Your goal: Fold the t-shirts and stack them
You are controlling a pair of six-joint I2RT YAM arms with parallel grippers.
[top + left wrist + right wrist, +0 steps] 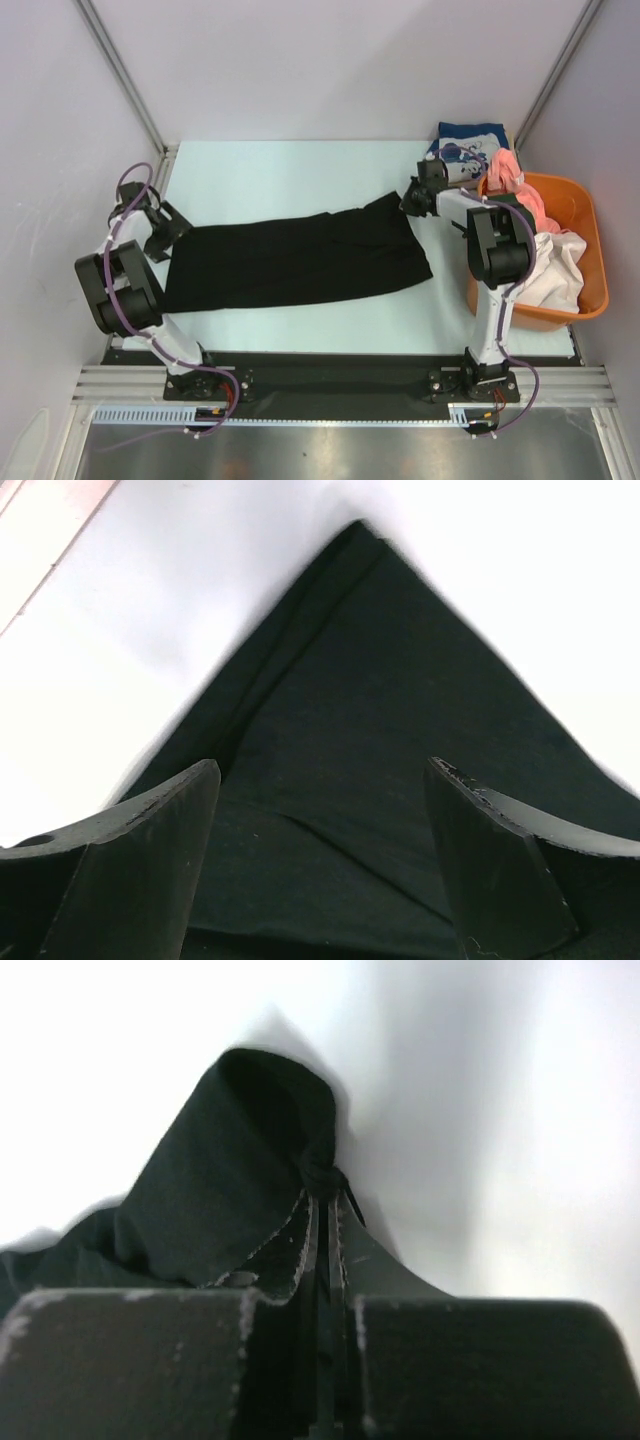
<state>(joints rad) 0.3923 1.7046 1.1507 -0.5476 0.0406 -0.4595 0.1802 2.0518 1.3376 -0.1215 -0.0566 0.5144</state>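
A large black t-shirt (295, 262) lies folded lengthwise across the table. My left gripper (176, 232) is open at its left end, its fingers (150, 850) straddling the shirt's corner (380, 730) just above the cloth. My right gripper (408, 199) is shut on the shirt's far right corner, a pinched bunch of black cloth (240, 1170) standing up from its tips (325, 1200). A navy t-shirt with white print (462, 148) lies at the back right. Pink (512, 175) and off-white (555, 268) shirts sit in the basket.
An orange plastic basket (590, 262) stands at the right edge, beside the right arm. Grey side walls and slanted frame posts close in the table. A black rail with both arm bases runs along the near edge.
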